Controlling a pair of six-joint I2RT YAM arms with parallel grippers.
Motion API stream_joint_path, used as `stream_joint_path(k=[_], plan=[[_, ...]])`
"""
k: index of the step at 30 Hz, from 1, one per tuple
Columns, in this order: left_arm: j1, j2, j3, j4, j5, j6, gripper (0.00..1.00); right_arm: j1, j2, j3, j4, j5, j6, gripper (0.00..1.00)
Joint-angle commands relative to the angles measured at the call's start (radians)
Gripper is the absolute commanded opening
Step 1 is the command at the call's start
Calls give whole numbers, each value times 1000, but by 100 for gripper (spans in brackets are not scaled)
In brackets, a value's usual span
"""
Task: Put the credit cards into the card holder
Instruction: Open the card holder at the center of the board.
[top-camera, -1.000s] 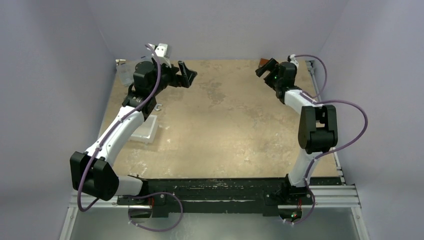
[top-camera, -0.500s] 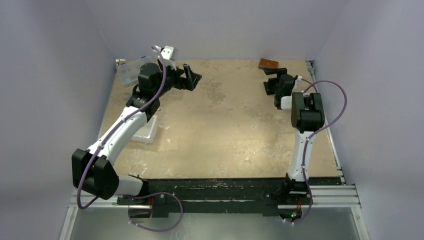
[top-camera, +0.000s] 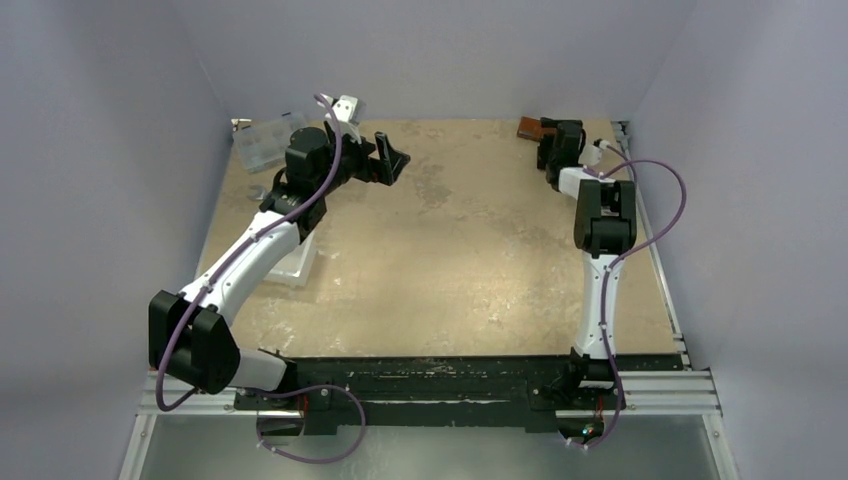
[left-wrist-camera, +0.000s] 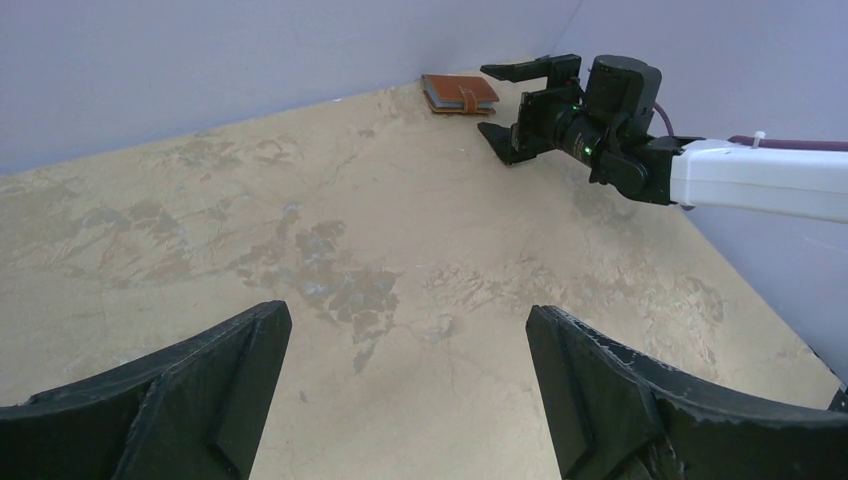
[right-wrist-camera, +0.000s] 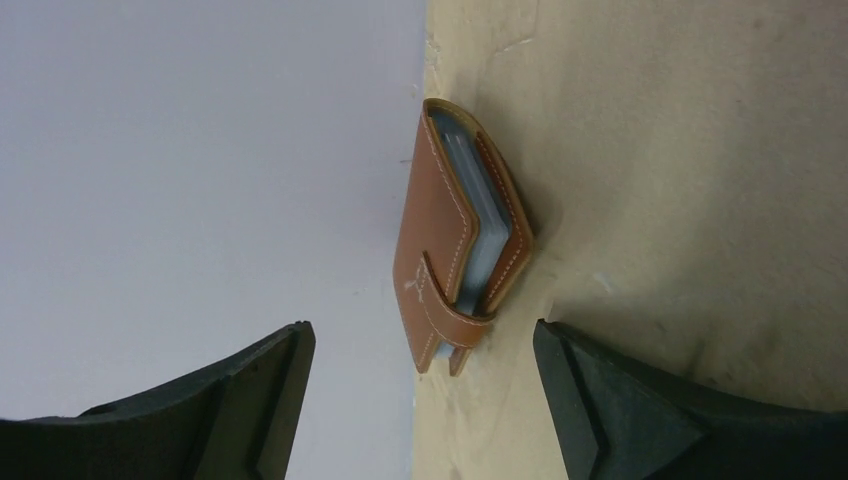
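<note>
I am reaching my right gripper (left-wrist-camera: 508, 105) toward the card holder (right-wrist-camera: 460, 235), which is lying shut in the far right corner of the table (top-camera: 450, 260), close against the back wall with its strap (right-wrist-camera: 440, 305) wrapped over the open edge. My right fingers are standing wide apart, one on each side of the holder in the wrist view and just short of it, not touching it. My left gripper (left-wrist-camera: 405, 320) is hanging over the far left part of the table with its fingers spread and nothing between them, near the clear box (top-camera: 262, 140) and with the white tray (top-camera: 298, 265) under that arm. As I am judging it, the task is barely beginning: the holder is not yet picked up or unfastened, and I am not seeing any credit cards on the bare table in these views. The pale blue layers showing between the brown covers may be the holder's own slots or cards already inside — from this edge-on angle I cannot tell. What is left is taking hold of the holder, opening it, finding the cards and sliding them in. Compared with a second ago, my right arm is now stretching out straight to the far corner where it was bent with its elbow out to the right — the holder, then largely screened by my gripper, is showing just beside my fingertips. My left gripper is sitting a little farther right than it was.
</note>
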Motion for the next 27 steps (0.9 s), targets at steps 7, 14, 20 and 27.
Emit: stream_joint_path(k=[7,14,20,27], plan=[[-6,12,9,32,8,17,97,11,129,199,-166,114,68,73],[-6,10,3,41,7,10,97,17,118,199,-138,80,11,18],[-6,8,-5,47,-10,-5,97,23,-218,-193,51,-5,-296,0],[-12,45,-9,35,-57,-72,97,182,-601,-567,-122,-120,-774,0]])
